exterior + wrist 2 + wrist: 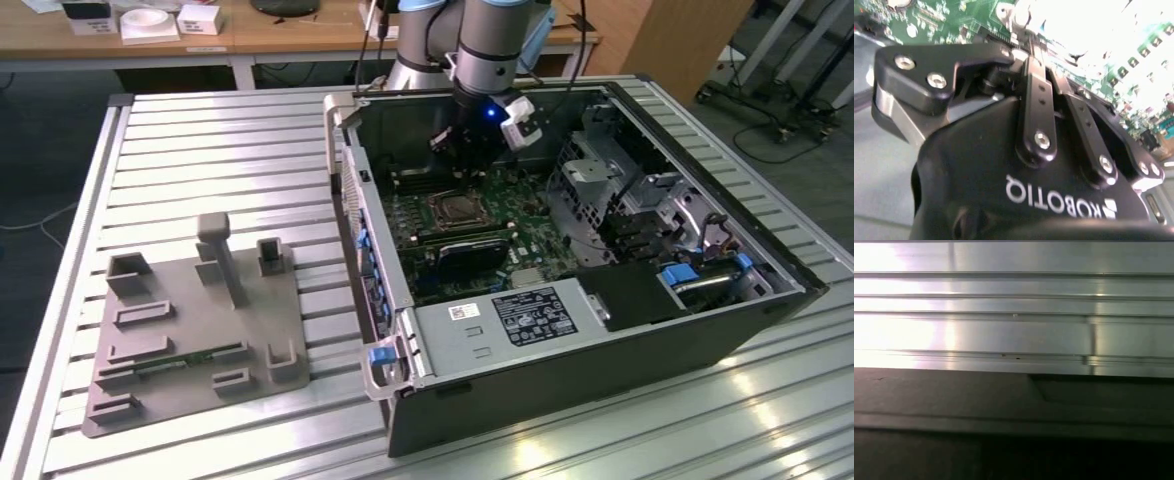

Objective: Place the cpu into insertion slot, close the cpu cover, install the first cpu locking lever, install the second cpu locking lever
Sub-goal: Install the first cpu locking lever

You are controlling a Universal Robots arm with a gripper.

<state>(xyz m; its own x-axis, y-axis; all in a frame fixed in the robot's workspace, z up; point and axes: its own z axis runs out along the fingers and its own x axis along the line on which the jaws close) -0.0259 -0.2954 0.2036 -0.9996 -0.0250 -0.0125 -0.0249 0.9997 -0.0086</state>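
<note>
Exterior view: a grey fixture [200,330] lies at lower left on the slatted table [200,140]. Centre, the open case [574,330] holds the slot [457,210]. The gripper [461,140] hangs above it at upper centre; how far it is open I cannot tell.

A grey-and-silver arm [487,40] with blue joint caps carries a black claw [1021,25] studded with silver screws.

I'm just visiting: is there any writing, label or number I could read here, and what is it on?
Black label on the grey metal panel of the computer case: white print, too small to read.
Small white sticker beside it: too small to read.
Gripper body, in the second wrist view: a white maker's mark, seen upside down.
Nothing else legible.
</note>
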